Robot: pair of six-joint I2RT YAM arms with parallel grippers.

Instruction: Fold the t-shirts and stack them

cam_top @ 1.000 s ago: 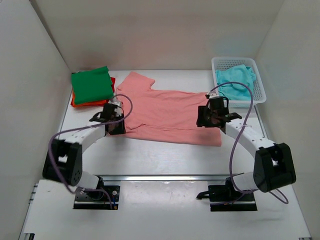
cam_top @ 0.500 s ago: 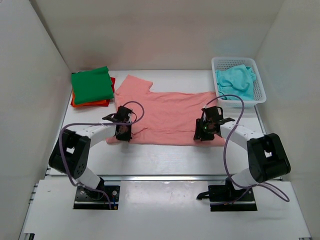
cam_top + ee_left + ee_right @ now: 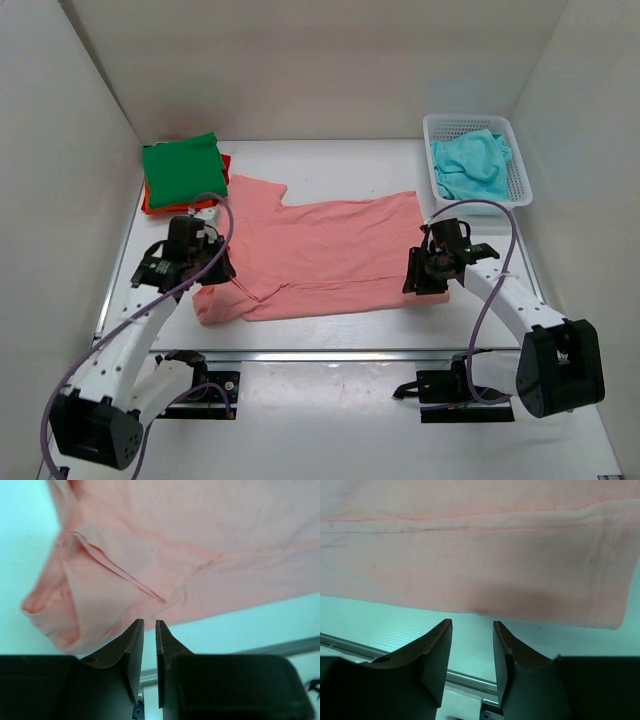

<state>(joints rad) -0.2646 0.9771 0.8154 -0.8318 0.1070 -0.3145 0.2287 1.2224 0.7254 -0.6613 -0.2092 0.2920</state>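
Note:
The salmon pink t-shirt (image 3: 320, 250) lies spread across the table middle, its left sleeve end bunched (image 3: 215, 300). The green t-shirt (image 3: 182, 170) lies folded on the orange-red one (image 3: 178, 207) at the back left. The turquoise t-shirt (image 3: 472, 165) lies crumpled in the basket. My left gripper (image 3: 205, 268) hangs over the pink shirt's left end; in the left wrist view (image 3: 150, 622) its jaws are a narrow gap apart and empty, just short of the shirt's near edge (image 3: 125, 600). My right gripper (image 3: 425, 272) is open and empty (image 3: 472, 622) just before the shirt's near hem (image 3: 485, 580).
A white mesh basket (image 3: 520, 175) stands at the back right. White walls close in the left, back and right sides. A metal rail (image 3: 330, 355) runs along the table's near edge.
The pink shirt has been dragged toward the near edge and its left end has bunched up. Both grippers have let go of it and now sit near its front edge.

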